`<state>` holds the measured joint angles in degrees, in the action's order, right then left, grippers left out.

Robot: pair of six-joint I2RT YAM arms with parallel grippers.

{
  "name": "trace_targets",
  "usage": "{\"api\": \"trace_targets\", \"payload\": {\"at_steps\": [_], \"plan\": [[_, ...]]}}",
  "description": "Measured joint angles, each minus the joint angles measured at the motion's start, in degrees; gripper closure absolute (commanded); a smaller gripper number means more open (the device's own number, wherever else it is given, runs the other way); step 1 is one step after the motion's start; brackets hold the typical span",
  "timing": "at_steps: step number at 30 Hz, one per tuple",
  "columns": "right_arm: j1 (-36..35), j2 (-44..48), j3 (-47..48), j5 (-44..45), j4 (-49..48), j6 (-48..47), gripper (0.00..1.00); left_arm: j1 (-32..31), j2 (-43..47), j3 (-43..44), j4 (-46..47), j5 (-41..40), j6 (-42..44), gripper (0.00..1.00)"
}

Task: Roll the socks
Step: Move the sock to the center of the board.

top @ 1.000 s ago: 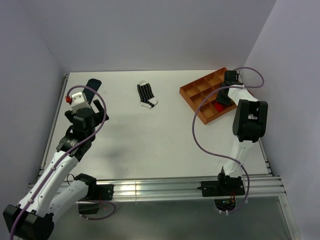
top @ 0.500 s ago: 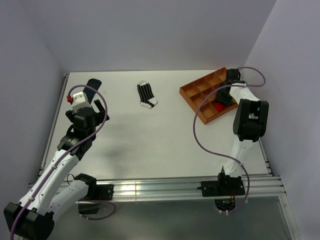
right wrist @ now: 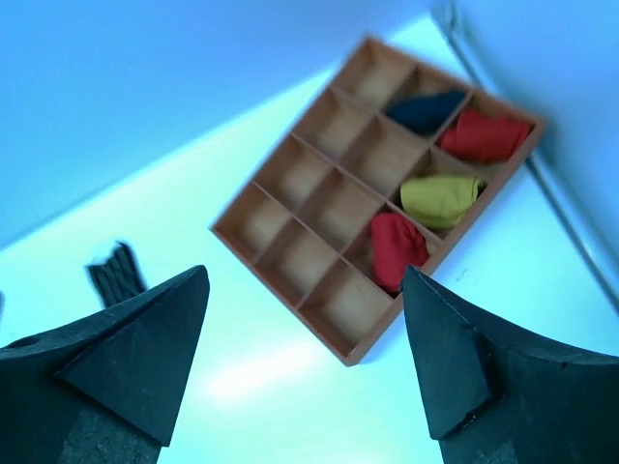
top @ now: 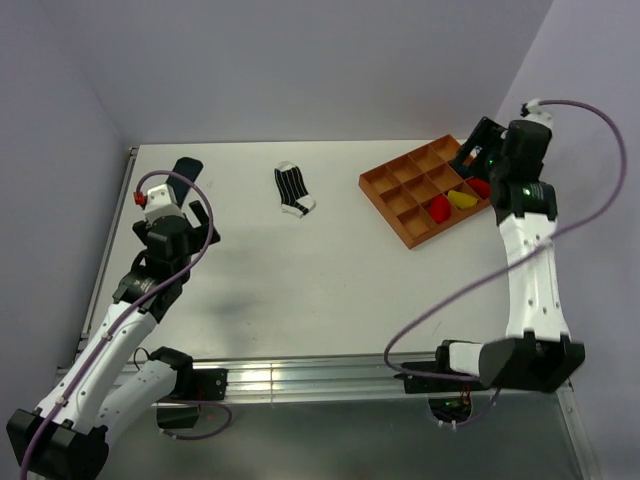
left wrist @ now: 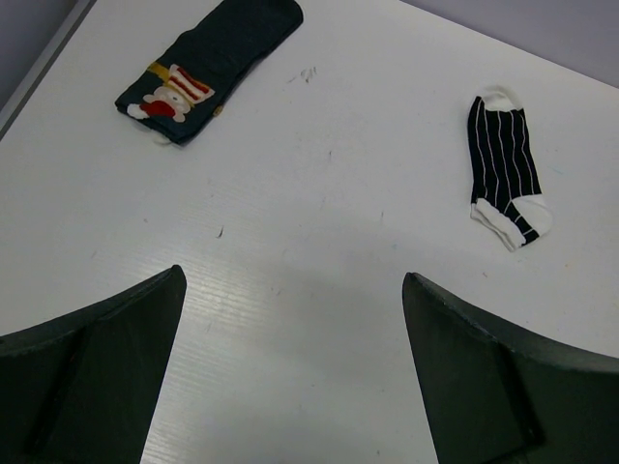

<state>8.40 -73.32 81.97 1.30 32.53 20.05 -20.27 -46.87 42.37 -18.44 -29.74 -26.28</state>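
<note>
The white table (top: 330,270) is smooth, matte and lightly scuffed, a plain surface for flattening fabric. The left arm (top: 130,300) reaches over its left side. The right arm (top: 530,260) stands tall by the right edge, which puts its camera high above the tray (top: 400,195).

The tray is shallow, brown and hard-walled. It is divided into square cells, so each roll can sit alone and probably stay rolled.

The left gripper (left wrist: 293,280) hangs with its jaws spread wide and nothing between them. It points at bare table between the two flat socks, so either looks reachable. The right gripper (right wrist: 305,275) is also spread and empty, well above the tray.

The navy sock (left wrist: 208,68) lies flat near the far left corner, its knit soft, with a red-and-white figure on it. The striped sock (left wrist: 505,172) lies flat well to its right, black with thin white lines and white ends. Neither is rolled yet.

Four cells along the tray's right side hold soft lumps: a red roll (right wrist: 397,249), a yellow roll (right wrist: 440,198), a second red one (right wrist: 488,135) and a dark one (right wrist: 426,111). That view is tinted and blurred, so the last may be navy.
</note>
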Motion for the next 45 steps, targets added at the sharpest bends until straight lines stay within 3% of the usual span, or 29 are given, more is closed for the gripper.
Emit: {"api": "trace_targets", "payload": {"at_steps": [5, 8, 17, 28, 34, 41, 45], "plan": [[0.0, 13.0, 0.0, 0.6, 3.0, 0.3, 0.09, 0.1, -0.3, 0.1, 0.0, 0.0, -1.5, 0.00], [0.0, 19.9, -1.7, 0.7, 4.7, 0.3, 0.02, 0.1, -3.0, 1.6, -0.9, 0.4, -2.9, 0.01], [-1.0, 39.8, -16.8, -0.4, 5.6, 0.5, 0.00, 3.5, -17.4, 9.5, -2.0, 6.4, -5.5, 0.01], [-12.0, 43.2, -26.5, -3.5, 6.4, 0.5, 0.02, 17.6, -39.6, 22.0, 1.6, 12.9, -8.1, 0.01], [-14.5, 45.3, -30.9, -6.2, 6.0, 0.9, 0.02, 26.0, -53.2, 30.0, 4.4, 15.1, -7.8, 0.01], [-15.0, 45.0, -33.8, -9.4, 5.5, 1.6, 0.04, 30.1, -69.0, 42.5, 5.4, 18.0, -6.6, 0.01], [-15.0, 45.0, -34.0, -10.2, 4.4, 1.6, 0.04, 30.8, -75.2, 45.4, 4.9, 20.3, -6.3, 0.00]]}}
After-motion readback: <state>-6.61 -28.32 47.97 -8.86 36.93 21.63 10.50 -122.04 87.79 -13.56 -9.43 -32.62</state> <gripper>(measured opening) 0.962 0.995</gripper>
